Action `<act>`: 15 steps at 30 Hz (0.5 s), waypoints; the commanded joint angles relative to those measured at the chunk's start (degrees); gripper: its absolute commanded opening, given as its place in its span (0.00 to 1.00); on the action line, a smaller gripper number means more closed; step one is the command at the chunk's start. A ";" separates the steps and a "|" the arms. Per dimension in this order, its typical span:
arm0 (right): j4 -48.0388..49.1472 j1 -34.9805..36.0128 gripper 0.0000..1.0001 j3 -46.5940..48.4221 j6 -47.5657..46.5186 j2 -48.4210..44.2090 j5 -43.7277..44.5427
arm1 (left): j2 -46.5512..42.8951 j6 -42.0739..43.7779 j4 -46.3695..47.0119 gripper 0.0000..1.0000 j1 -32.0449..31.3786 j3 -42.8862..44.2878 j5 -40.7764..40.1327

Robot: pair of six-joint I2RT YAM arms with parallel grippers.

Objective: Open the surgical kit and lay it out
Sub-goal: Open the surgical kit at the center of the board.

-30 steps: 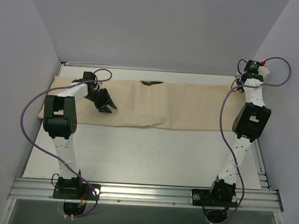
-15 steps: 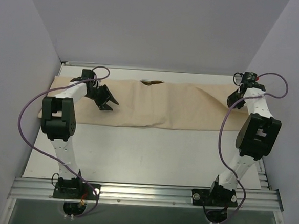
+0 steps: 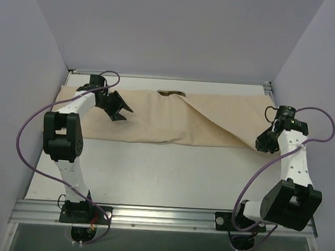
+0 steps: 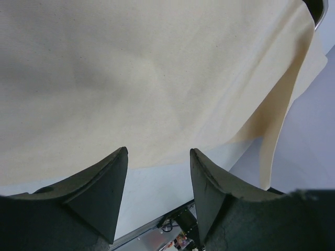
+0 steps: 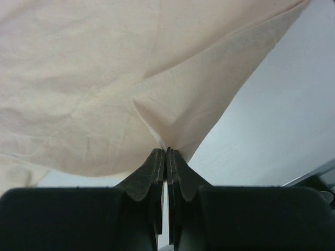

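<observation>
Right jaws pinch the tented beige cloth wrap (image 5: 89,68).

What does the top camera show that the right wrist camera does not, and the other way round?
Only the top view: the full length of the cloth spread across the far side of the table, and the left gripper open over its left part. Only the right wrist view: the right gripper shut, its fingers pinching a peaked fold of cloth. Both: the beige cloth, the pale table and the right gripper.

The cloth wrap (image 3: 173,119) is plain beige; the table (image 3: 164,174) is white.
</observation>
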 commanded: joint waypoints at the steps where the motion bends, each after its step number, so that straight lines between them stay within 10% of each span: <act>1: -8.12 -1.10 0.00 -1.62 -2.23 -3.05 1.58 | -0.89 -2.56 0.94 0.60 -0.20 2.41 -2.11; 15: -17.00 -2.34 0.00 -7.34 -2.85 -8.51 8.96 | 18.60 -8.01 -11.45 0.63 -3.01 30.71 -7.92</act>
